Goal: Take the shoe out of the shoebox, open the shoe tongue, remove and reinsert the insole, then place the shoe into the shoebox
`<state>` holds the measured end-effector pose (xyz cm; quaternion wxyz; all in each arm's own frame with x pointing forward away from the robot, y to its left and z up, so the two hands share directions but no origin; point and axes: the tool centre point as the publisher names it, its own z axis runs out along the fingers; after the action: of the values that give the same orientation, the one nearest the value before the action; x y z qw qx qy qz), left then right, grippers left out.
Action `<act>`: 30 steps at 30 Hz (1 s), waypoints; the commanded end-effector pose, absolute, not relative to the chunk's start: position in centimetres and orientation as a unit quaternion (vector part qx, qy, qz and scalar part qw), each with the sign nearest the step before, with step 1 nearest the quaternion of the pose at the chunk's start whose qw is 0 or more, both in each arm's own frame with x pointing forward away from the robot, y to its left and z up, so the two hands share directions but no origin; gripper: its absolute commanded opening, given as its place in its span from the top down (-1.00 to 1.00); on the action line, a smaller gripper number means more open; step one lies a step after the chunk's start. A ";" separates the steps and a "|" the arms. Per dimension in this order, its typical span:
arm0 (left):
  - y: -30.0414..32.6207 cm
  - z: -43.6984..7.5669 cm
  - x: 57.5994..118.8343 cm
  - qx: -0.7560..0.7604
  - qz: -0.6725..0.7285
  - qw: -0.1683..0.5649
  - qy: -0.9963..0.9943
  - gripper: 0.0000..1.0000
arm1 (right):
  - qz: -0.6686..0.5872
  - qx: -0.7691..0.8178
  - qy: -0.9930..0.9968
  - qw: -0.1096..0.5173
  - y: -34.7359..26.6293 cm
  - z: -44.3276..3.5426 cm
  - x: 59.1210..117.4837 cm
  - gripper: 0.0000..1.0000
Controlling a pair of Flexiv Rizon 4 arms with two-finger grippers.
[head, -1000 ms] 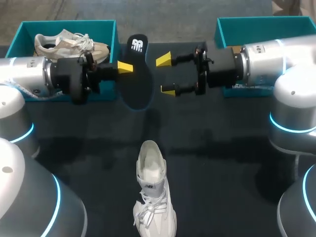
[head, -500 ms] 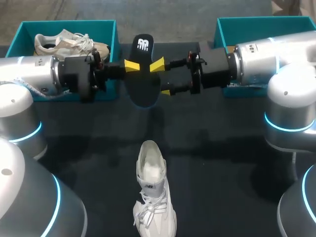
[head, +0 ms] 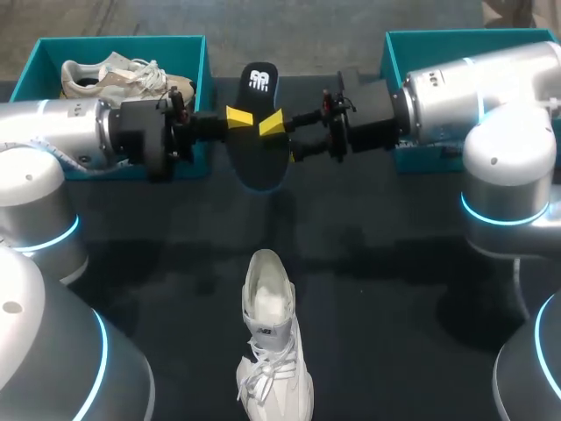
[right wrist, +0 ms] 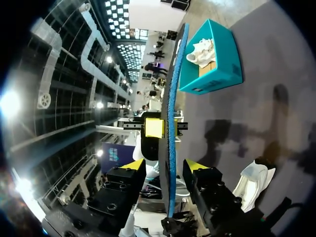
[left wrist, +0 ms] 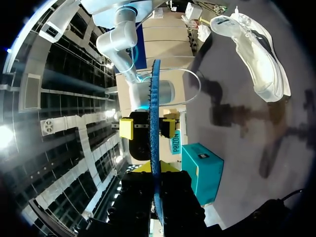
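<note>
A black insole (head: 259, 132) with a blue underside is held flat above the far middle of the table. My left gripper (head: 238, 117) is shut on it, and in the left wrist view the insole (left wrist: 155, 118) is pinched in that gripper (left wrist: 155, 173). My right gripper (head: 282, 140) straddles the insole from the other side. In the right wrist view the insole (right wrist: 171, 143) is between that gripper's (right wrist: 164, 168) open fingers, with a gap on each side. The white shoe (head: 272, 351) lies on the table's near middle, tongue open.
A teal shoebox (head: 188, 53) at the far left holds a beige shoe (head: 123, 77). A second teal shoebox (head: 403, 48) stands at the far right, partly behind my right arm.
My right gripper has moved left until its fingers straddle the insole, and they have narrowed. My left gripper has carried the insole slightly to the right.
</note>
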<state>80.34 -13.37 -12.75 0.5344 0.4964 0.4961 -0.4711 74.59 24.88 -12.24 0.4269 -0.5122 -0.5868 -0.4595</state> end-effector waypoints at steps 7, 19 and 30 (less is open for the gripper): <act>-13.6 -12.6 80.3 0.499 -0.473 0.533 0.493 1.00 | -0.452 -0.516 -0.598 0.416 24.6 -12.2 74.6 0.18; -13.5 -12.3 80.1 0.503 -0.469 0.537 0.489 1.00 | -0.446 -0.526 -0.598 0.409 24.2 -12.7 75.0 0.40; -13.6 -12.6 80.0 0.501 -0.465 0.541 0.491 1.00 | -0.449 -0.526 -0.595 0.409 24.5 -12.7 74.9 0.54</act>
<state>80.21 -13.49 -12.46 0.5384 0.5020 0.4912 -0.4658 75.06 24.24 -12.71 0.4110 -0.5237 -0.5955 -0.4496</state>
